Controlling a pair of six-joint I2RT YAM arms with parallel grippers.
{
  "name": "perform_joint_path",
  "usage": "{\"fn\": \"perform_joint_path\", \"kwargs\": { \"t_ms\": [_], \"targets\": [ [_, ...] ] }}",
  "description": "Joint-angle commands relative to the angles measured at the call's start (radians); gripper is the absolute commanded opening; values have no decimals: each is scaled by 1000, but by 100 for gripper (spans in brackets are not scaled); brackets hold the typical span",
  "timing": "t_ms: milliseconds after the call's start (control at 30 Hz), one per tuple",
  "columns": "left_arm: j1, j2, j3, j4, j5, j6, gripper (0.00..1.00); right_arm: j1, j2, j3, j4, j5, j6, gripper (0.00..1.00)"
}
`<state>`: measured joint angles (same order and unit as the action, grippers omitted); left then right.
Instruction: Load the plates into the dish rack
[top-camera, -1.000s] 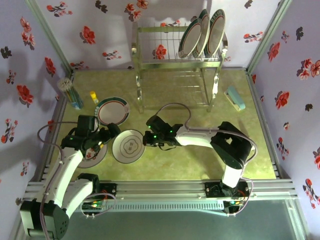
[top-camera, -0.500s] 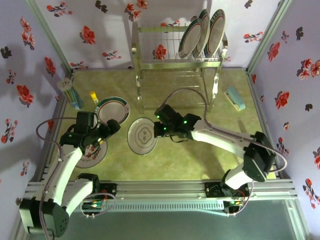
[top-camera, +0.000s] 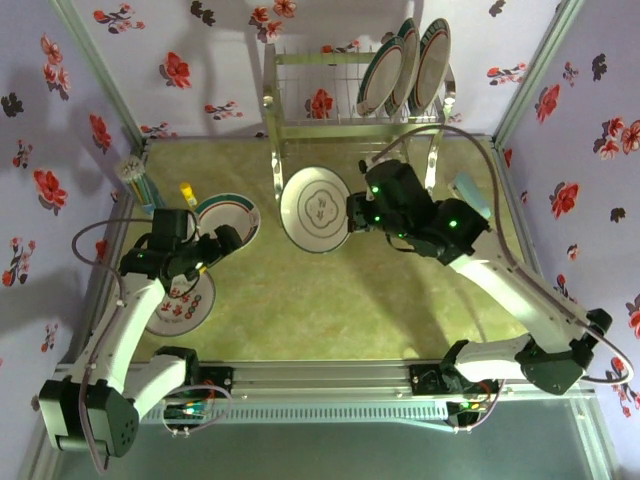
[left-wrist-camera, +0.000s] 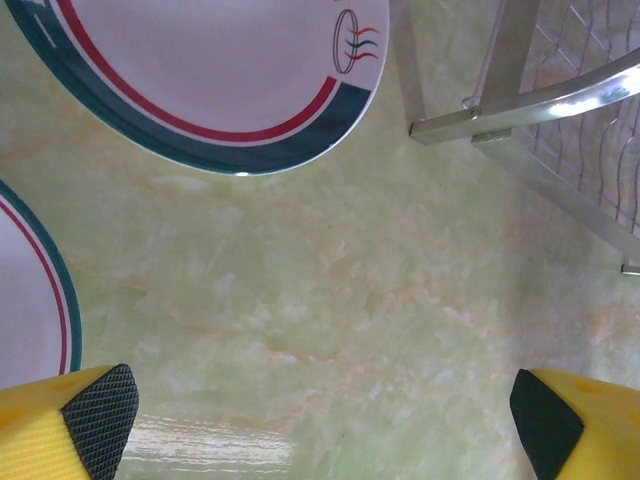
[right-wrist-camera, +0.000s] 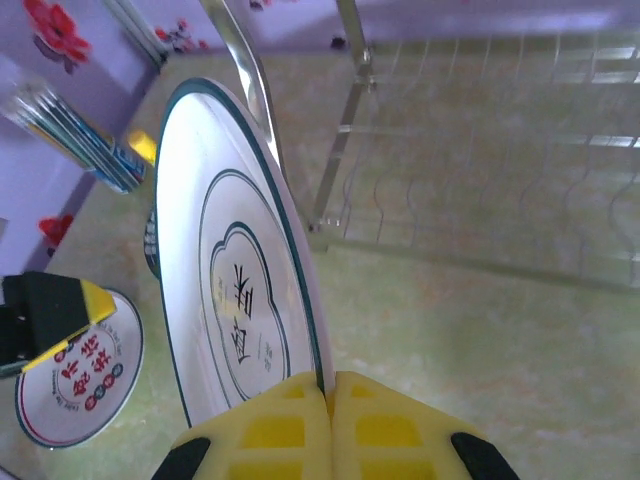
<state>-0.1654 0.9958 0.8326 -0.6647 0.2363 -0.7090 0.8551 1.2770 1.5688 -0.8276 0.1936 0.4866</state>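
Nearest, a red-patterned plate (top-camera: 180, 305) is left flat on the desk (top-camera: 330, 310), with a banded plate (top-camera: 228, 220) just beyond it; the left jaws are held wide apart and empty over the desk beside the banded plate, presumably ready for it; further on, the plain plate (right-wrist-camera: 235, 300) is clenched by its rim in the right jaws and carried on edge, so that a slot may receive it; farthest, three plates (top-camera: 405, 65) are stood upright at the right end of the dish rack (top-camera: 340, 122).

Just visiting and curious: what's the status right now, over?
Right tool shut on plain plate, held up before dish rack. Left tool open, empty, over table. Rack leg close behind plate. Three plates already racked.
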Motion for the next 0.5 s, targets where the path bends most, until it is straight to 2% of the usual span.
{"fn": "perform_joint_path", "kwargs": {
  "t_ms": [0,233,467],
  "targets": [
    [8,22,61,12,-9,43,100,-7,-14,140,-39,107,-109,0],
    [8,55,102,21,-7,40,100,-20,63,418,-1,276,-246,0],
    [7,52,105,24,-9,29,100,-29,149,603,109,487,-313,0]
  ]
}}
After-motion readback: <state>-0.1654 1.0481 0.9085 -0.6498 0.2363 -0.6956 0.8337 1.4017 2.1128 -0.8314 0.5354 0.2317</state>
